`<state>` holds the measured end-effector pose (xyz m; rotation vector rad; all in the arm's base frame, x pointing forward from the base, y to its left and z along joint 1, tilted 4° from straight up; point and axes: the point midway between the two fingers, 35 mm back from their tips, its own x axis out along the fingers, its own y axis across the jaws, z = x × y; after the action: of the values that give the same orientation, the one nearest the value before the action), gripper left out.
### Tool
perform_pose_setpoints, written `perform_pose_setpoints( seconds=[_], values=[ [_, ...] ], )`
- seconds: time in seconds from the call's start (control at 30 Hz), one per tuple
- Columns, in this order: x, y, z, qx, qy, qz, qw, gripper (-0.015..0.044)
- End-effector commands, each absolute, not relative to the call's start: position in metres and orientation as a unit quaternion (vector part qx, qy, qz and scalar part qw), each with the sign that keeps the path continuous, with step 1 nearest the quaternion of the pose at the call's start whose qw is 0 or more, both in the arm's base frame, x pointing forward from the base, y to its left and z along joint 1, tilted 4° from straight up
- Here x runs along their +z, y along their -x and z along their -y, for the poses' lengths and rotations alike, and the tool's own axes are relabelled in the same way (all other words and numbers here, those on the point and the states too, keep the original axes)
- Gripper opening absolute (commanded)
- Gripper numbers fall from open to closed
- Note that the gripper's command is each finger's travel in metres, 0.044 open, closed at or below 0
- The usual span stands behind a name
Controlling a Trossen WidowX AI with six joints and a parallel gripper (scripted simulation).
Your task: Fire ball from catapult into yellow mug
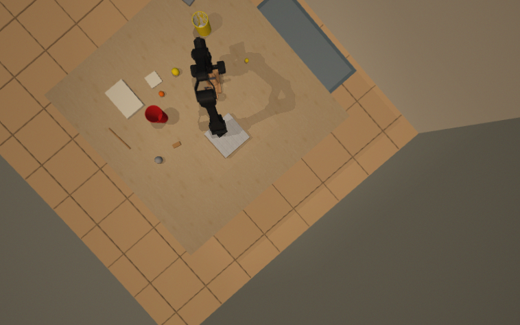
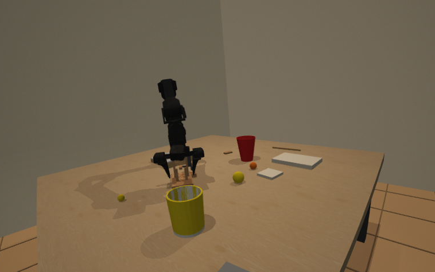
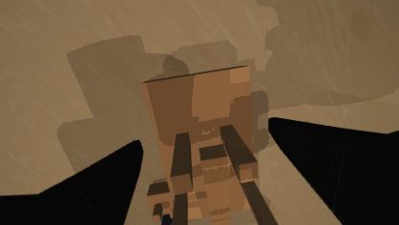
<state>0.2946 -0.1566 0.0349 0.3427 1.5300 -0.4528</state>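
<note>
Looking from the top, the yellow mug (image 1: 201, 23) stands beyond the arm, the catapult (image 1: 217, 83) beneath it. Exterior: spread, empty fingers (image 2: 167, 167) straddle the catapult (image 2: 181, 177) on the table (image 2: 280, 209); which ball is meant is unclear. Wrist: fingers flank the catapult (image 3: 205, 138).

The tabletop (image 1: 221, 210) carried a yellow mug (image 1: 201, 23), a black arm (image 1: 207, 92) on a white base plate (image 1: 235, 143) reaching over a wooden catapult (image 1: 217, 85), a red cup (image 1: 156, 114), two white slabs (image 1: 123, 98), yellow balls (image 1: 175, 71), an orange ball (image 1: 160, 94) and a grey ball (image 1: 158, 160).
</note>
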Motion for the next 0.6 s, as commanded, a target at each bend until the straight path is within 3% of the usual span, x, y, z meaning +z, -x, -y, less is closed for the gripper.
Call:
perform_pose_setpoints(
  seconds=[0.0,0.13,0.5,0.57],
  values=[
    [0.0278,-0.2923,0.156,-0.2,-0.152,-0.688,0.68,0.044],
    [0.0278,-0.2923,0.156,-0.2,-0.152,-0.688,0.68,0.044],
    [0.0314,-0.2937,0.1563,-0.202,-0.153,-0.685,0.683,0.0151],
    [0.0314,-0.2937,0.1563,-0.202,-0.153,-0.685,0.683,0.0138]
  ],
)
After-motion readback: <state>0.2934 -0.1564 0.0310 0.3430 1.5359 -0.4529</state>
